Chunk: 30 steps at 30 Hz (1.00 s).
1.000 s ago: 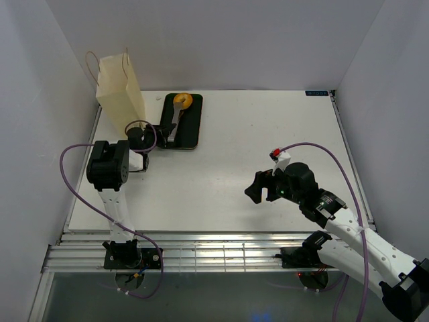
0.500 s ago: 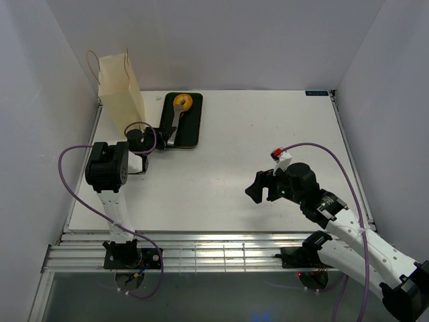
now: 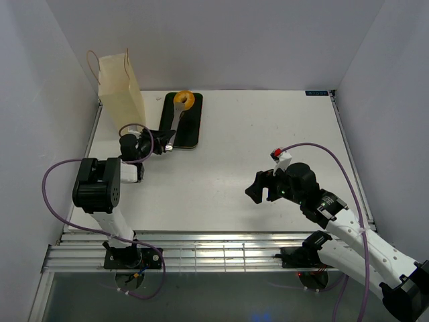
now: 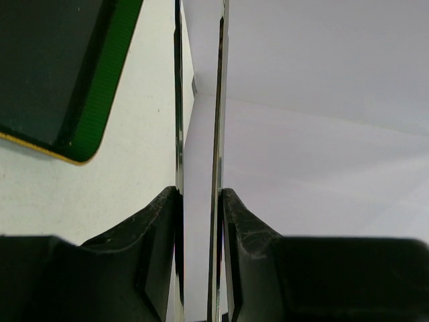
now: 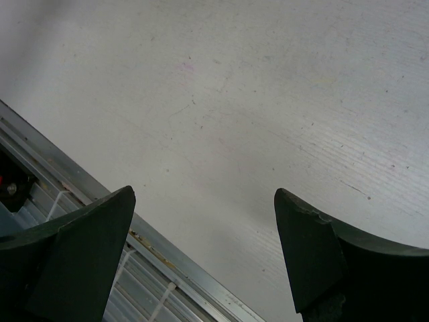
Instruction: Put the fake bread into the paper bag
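Note:
The cream paper bag (image 3: 120, 84) stands upright at the back left. The orange-brown ring (image 3: 183, 100) sits at the far end of the black tray (image 3: 191, 127), tipped up between the tips of silver metal tongs (image 3: 173, 121). My left gripper (image 3: 163, 141) is shut on the tongs' handles. In the left wrist view the two thin tong blades (image 4: 219, 100) run up between my fingers (image 4: 200, 194); the ring does not show there. My right gripper (image 3: 255, 188) is open and empty over the bare table, as the right wrist view (image 5: 201, 201) also shows. The white ring, tan piece and bun are out of view.
The tray's corner shows at the upper left of the left wrist view (image 4: 60, 67). White walls close the table on three sides. The table's metal front rail (image 5: 100, 215) lies just below my right gripper.
My left arm has swung back toward the near left, still holding the tongs. The orange ring has tipped up off the tray in the tong tips. The right arm has not moved.

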Each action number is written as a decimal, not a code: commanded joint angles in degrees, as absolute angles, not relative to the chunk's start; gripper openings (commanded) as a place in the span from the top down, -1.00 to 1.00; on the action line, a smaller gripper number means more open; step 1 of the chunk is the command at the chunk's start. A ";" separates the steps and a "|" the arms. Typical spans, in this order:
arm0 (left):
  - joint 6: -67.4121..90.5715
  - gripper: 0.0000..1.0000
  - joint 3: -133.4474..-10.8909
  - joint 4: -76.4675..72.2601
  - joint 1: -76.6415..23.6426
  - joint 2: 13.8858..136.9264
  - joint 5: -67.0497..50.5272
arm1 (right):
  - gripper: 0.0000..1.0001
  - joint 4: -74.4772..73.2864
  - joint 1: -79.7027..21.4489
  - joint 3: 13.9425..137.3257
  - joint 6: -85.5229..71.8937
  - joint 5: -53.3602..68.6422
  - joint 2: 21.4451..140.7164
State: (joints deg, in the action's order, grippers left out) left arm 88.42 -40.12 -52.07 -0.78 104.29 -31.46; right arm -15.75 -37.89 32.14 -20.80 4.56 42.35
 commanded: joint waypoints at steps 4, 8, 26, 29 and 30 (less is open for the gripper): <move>83.77 0.57 -34.02 -52.39 -1.05 93.88 -35.41 | -0.80 -15.12 -37.62 34.19 -20.39 4.83 41.22; 79.11 0.57 -31.56 -47.04 -1.05 86.76 -36.65 | -0.80 -15.12 -37.62 34.01 -20.30 4.75 41.04; 47.21 0.48 -39.10 -2.67 -1.05 57.31 -28.39 | -0.80 -14.59 -37.53 32.96 -19.86 5.01 42.10; 42.37 0.47 -42.35 2.78 -1.05 55.11 -25.58 | -0.80 -13.89 -37.53 32.61 -20.04 5.62 42.80; 40.45 0.47 -43.15 3.60 -0.97 54.32 -25.05 | -0.80 -13.71 -37.53 32.52 -20.13 5.80 42.98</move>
State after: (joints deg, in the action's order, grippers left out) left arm 49.30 -39.18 -4.08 -0.93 57.45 -28.93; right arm -16.10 -37.87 32.12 -20.75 4.91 42.52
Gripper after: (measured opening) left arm 0.392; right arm 0.901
